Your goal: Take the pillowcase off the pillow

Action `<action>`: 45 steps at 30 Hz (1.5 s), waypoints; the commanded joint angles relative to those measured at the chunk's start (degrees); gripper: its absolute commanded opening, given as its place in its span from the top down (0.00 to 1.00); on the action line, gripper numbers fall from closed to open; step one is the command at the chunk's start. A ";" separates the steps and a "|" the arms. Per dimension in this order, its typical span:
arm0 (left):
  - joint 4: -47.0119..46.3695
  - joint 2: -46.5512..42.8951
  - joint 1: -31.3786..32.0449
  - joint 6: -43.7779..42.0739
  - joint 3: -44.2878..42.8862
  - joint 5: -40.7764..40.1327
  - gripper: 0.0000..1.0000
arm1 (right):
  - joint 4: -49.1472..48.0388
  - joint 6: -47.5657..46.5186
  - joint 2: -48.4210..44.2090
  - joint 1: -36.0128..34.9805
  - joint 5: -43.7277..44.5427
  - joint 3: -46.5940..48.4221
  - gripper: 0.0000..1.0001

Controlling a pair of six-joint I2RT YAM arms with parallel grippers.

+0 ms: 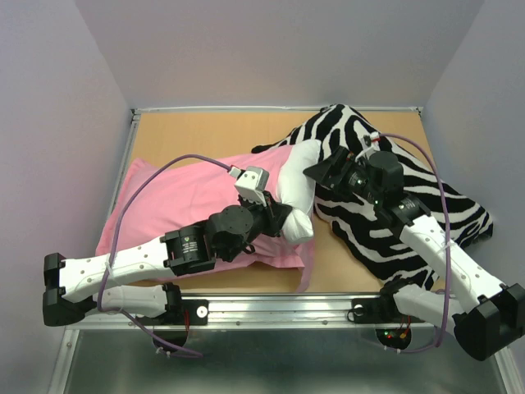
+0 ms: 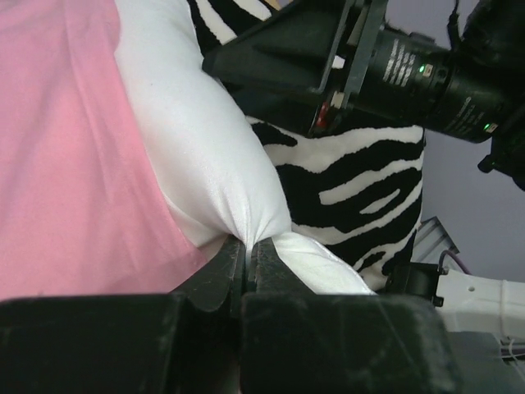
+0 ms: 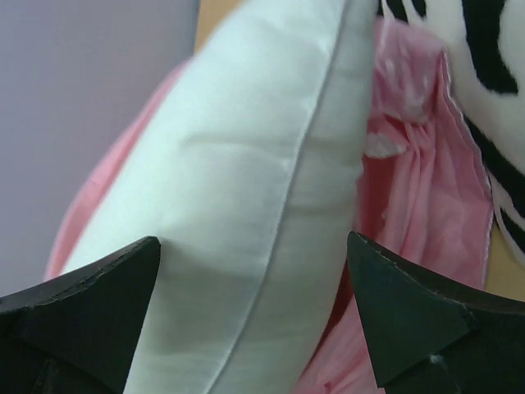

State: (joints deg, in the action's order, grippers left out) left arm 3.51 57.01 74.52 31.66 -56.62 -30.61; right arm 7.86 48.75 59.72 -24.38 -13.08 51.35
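no readable text, small print on right arm (image 2: 406, 61) illegible

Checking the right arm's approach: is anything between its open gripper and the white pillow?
Nothing visible. The right gripper is open with the pillow directly between its fingers, the pillowcase behind it. The left gripper already pinches a pillow corner.

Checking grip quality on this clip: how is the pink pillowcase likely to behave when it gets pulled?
The pillowcase looks limp: it lies in folds and wrinkles, so it would likely bunch rather than slide off whole. Its sheen suggests slippery satin, apt to slip from fingers. The left gripper pinches only the pillow, which puckers softly, so it probably deforms rather than resists.
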 commanded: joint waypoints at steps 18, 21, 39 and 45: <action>-26.71 10.29 -0.25 7.54 8.11 16.45 1.00 | -26.91 16.81 -3.13 -0.14 -16.97 -24.19 0.00; -27.24 13.11 0.18 7.45 6.88 20.32 1.00 | -29.92 17.52 -1.72 -0.14 -17.42 -25.77 0.00; -13.01 5.31 2.03 -1.95 -3.66 9.97 0.31 | -0.66 -1.72 -6.46 -0.14 0.68 -8.29 1.00; 10.48 9.86 0.46 -0.38 -17.17 -10.15 0.28 | 1.90 -5.33 -6.81 -0.14 2.27 -3.99 1.00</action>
State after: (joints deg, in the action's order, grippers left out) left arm -2.52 63.48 76.34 31.73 -65.43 -26.46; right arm 9.47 47.66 55.00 -24.47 -14.41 40.49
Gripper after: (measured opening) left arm 0.710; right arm 0.157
